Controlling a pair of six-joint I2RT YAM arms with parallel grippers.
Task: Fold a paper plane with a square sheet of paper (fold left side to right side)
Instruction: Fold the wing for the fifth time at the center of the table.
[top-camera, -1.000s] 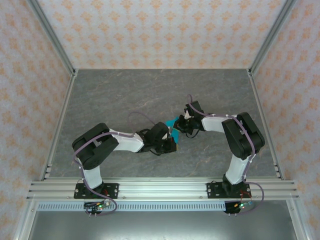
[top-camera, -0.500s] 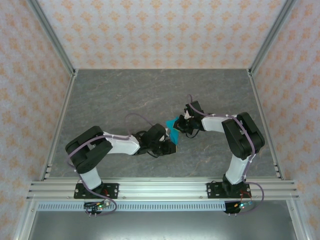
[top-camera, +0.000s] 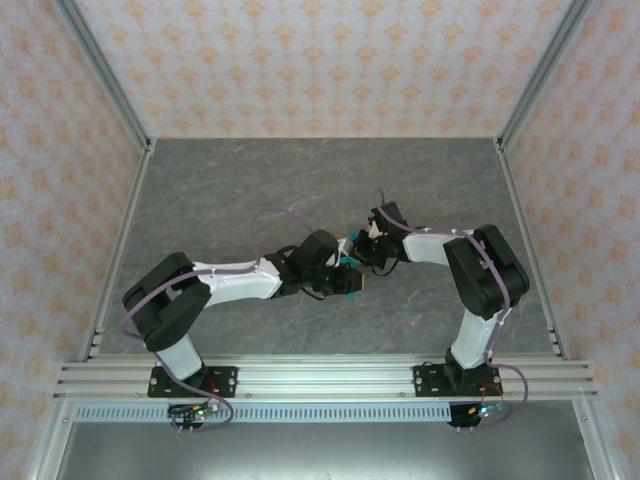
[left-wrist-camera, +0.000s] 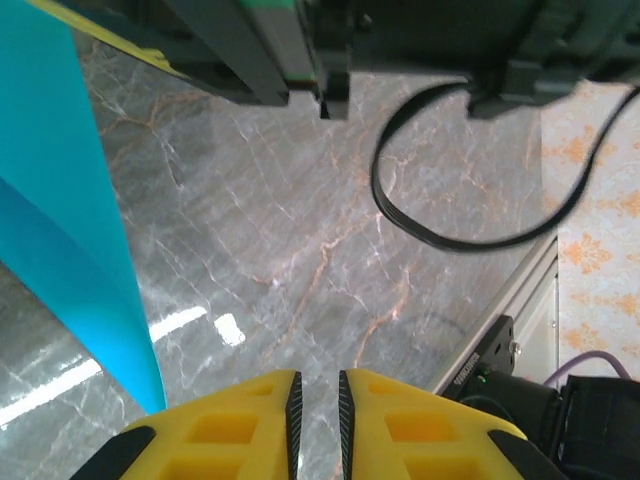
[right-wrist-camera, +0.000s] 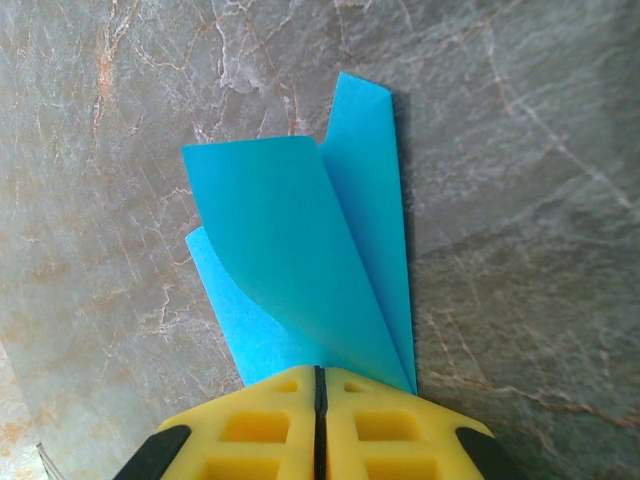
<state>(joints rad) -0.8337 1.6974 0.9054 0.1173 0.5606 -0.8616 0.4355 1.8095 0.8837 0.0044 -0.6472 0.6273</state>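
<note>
The right gripper (right-wrist-camera: 320, 372) is closed tight on the near end of the folded cyan-blue paper (right-wrist-camera: 300, 260), and the paper's layers fan out over the grey marble table (right-wrist-camera: 520, 150). The left gripper (left-wrist-camera: 313, 385) has its fingers only a little apart (nothing is between them). The paper's edge hangs just beside it.

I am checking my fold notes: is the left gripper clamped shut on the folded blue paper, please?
Not quite: the right gripper is the one clamped shut on the folded blue paper, as the right wrist view shows. The left gripper is slightly open and empty, with the paper beside it.
</note>
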